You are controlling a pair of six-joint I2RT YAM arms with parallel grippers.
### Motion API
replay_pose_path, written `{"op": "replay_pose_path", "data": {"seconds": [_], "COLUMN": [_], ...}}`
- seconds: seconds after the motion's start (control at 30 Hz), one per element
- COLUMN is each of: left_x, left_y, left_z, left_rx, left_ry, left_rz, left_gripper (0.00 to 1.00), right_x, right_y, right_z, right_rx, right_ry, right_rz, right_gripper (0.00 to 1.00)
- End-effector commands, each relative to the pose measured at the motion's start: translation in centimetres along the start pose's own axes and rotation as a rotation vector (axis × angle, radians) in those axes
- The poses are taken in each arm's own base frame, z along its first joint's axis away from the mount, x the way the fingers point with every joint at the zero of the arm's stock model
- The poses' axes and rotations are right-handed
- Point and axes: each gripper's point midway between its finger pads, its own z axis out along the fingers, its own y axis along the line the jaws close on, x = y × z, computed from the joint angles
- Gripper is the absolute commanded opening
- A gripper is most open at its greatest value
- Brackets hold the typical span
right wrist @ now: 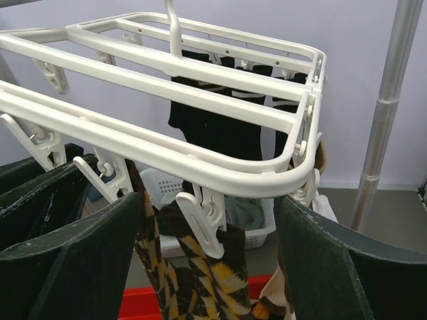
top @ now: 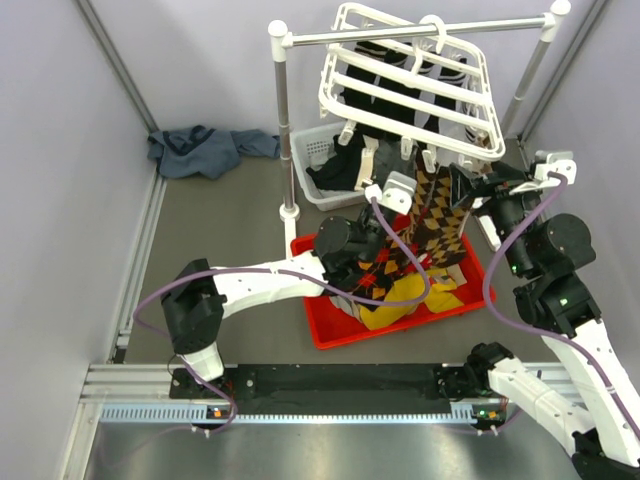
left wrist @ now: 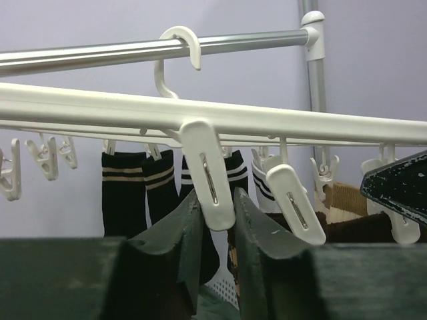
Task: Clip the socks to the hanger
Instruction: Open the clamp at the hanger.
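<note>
L gripper (left wrist: 215,200) is pinching narrow on a hard white plastic clip (left wrist: 208,175) w/ steel spring, probably squeezing it to admit fabric. R gripper (right wrist: 207,205) is gaping wide, fingers flanking the argyle sock (right wrist: 200,273), apparently to guide its soft knit. The sock is hanging at the 6 o'clock edge of the hanger (top: 405,85), a rigid barred frame. Other socks (top: 395,295) are lying in the red tray (top: 322,335), at 6 o'clock from it.
</note>
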Motion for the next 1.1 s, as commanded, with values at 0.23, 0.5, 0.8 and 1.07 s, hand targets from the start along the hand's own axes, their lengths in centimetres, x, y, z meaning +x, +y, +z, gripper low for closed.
{"op": "replay_pose_path", "data": {"seconds": [0.23,0.5,0.8,1.07], "left_x": [-2.4,-2.8,-0.3,-0.2], "left_y": [0.4,-1.2,-3.1,-3.6], "left_z": [-0.6,-1.0,-2.2,-2.5], "left_rx": [0.037,0.140,0.178,0.189], "left_ry": [0.049,0.151,0.224,0.232], "left_rz": [-0.048,-0.105,-0.124,-0.132], "left_gripper": [0.04,0.03,0.03,0.04], "right_x": [-4.7,-7.6,-6.0,-2.2], "right_y": [3.1,7.0,9.0,8.4], "right_z": [-2.1,-4.5,-3.4,-1.4], "right_rx": [-0.185,-0.398,-0.451,-0.369], "right_ry": [-0.076,-0.046,0.148,0.281], "right_rz": [0.009,0.083,0.191,0.228], "right_gripper": [0.79,0.78,0.76,0.72]}}
